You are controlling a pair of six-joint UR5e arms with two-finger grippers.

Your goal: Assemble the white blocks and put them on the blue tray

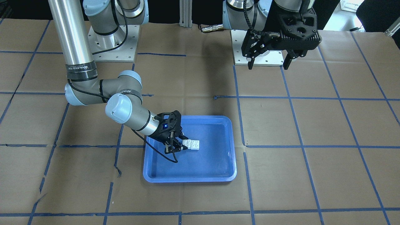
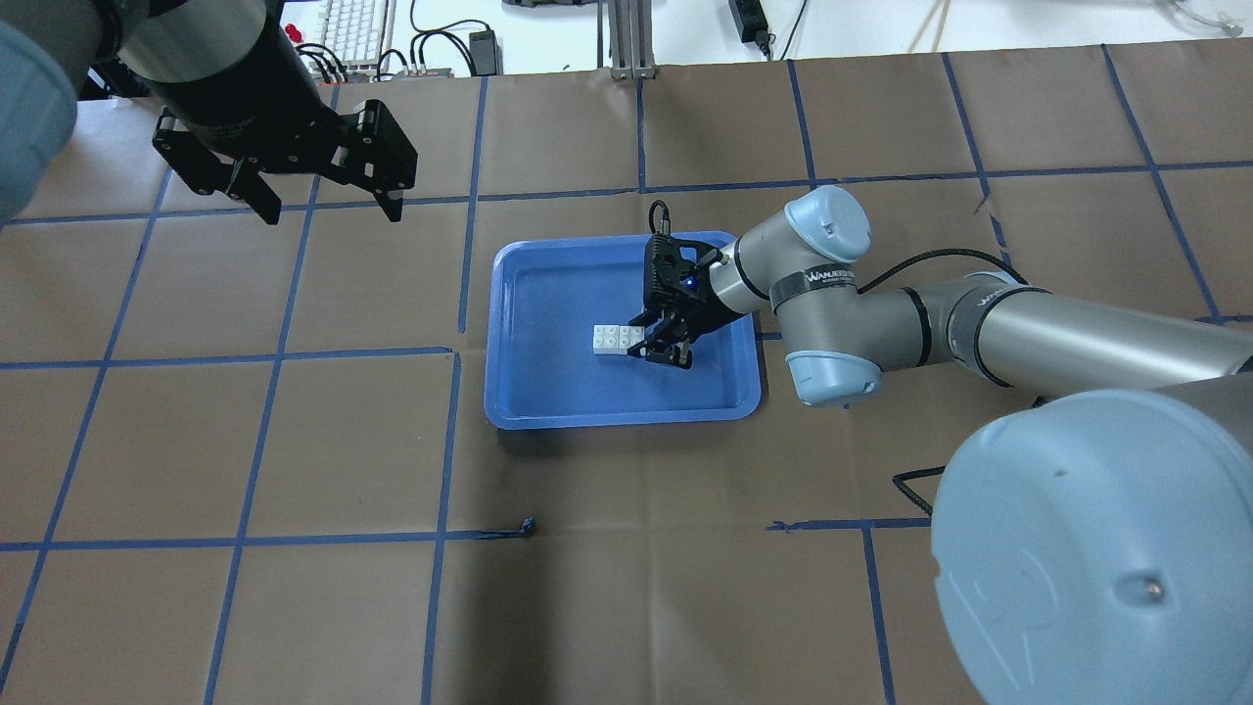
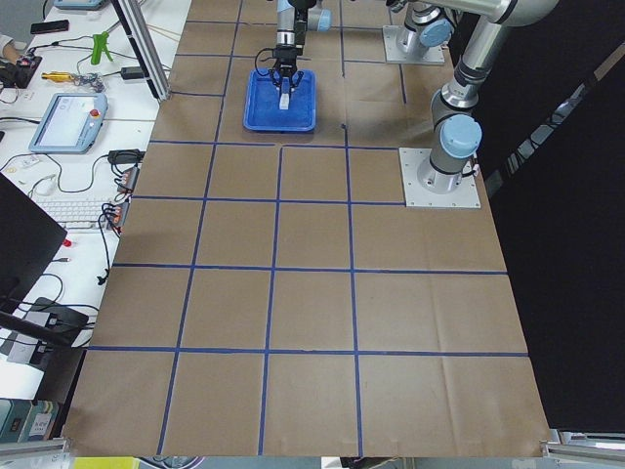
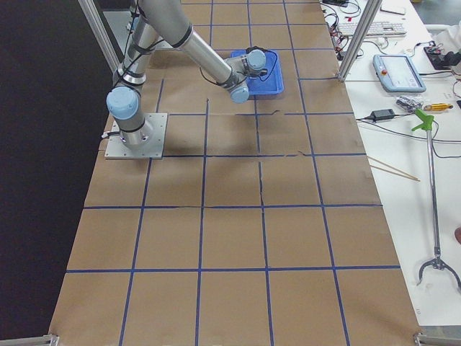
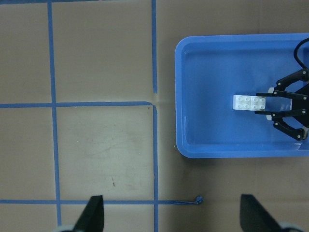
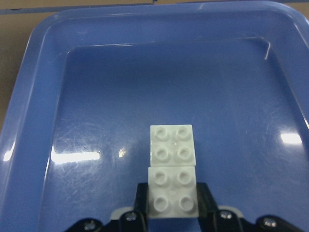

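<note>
Two white blocks lie end to end on the floor of the blue tray, studs up. My right gripper is low inside the tray, with its fingers pressed against both sides of the near block. The overhead view shows the blocks just left of this gripper, inside the tray. The front view shows the blocks, the tray and the right gripper. My left gripper is open and empty, held high and well away from the tray. It also shows in the front view.
The table is covered with brown paper marked by blue tape lines. The arm bases stand at the robot's side of the table. A cable hangs from the right arm beside the tray.
</note>
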